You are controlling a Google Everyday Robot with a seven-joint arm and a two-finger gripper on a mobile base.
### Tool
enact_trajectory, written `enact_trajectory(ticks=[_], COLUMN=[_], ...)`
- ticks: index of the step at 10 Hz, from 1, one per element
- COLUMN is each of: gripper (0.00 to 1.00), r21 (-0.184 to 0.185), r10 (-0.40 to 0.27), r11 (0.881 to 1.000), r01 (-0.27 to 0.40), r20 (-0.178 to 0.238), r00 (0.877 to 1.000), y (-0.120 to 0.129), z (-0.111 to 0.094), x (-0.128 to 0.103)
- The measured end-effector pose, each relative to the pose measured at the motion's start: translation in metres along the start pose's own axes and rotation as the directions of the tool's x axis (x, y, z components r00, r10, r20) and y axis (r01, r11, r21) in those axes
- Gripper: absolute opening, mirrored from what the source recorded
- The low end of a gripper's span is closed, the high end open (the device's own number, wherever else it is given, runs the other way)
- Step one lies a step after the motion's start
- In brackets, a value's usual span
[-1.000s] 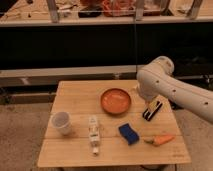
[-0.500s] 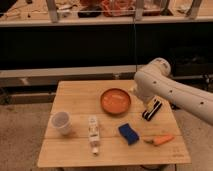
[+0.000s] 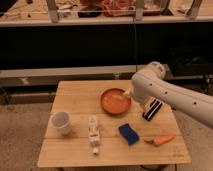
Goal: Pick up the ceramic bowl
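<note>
Ceramic bowl [image 3: 116, 101] on the back centre of the desk [image 3: 80, 97], with the end effector [image 3: 130, 93] apparently at the right rim.

The end effector is spread, under the white arm [image 3: 165, 92] reaching in from the right. Just right of the bowl, 1 black-and-white striped object [image 3: 152, 110]. In front, 1 blue sponge [image 3: 129, 134] and 1 white tube [image 3: 93, 134] lying flat, label print too small to read. Near the front right edge, 1 orange carrot-like item [image 3: 161, 140]. At the left edge, 1 white cup [image 3: 61, 122], upright. Bare wood to the left of and behind the bowl, reaching to the back edge.
</note>
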Motion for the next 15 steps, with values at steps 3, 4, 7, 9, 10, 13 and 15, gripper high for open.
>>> enact_trajectory(ticks=[3, 4, 7, 9, 10, 13, 15], gripper=[0.8, 0.8, 0.8, 0.8, 0.8, 0.8, 0.8], r21=[0.016, 0.021, 0.036, 0.048, 0.053, 0.062, 0.07], r10=[-0.057, -0.078, -0.108, -0.132, -0.142, -0.165, -0.179], r11=[0.998, 0.997, 0.994, 0.99, 0.989, 0.985, 0.982], r01=[0.056, 0.077, 0.107, 0.13, 0.14, 0.162, 0.176], r20=[0.02, 0.025, 0.032, 0.038, 0.039, 0.042, 0.048], r00=[0.998, 0.997, 0.994, 0.991, 0.989, 0.985, 0.983], y=[-0.004, -0.006, -0.008, -0.01, -0.013, -0.014, -0.016], z=[0.027, 0.033, 0.045, 0.063, 0.067, 0.072, 0.084], x=[-0.003, -0.004, -0.001, 0.003, 0.007, 0.01, 0.01])
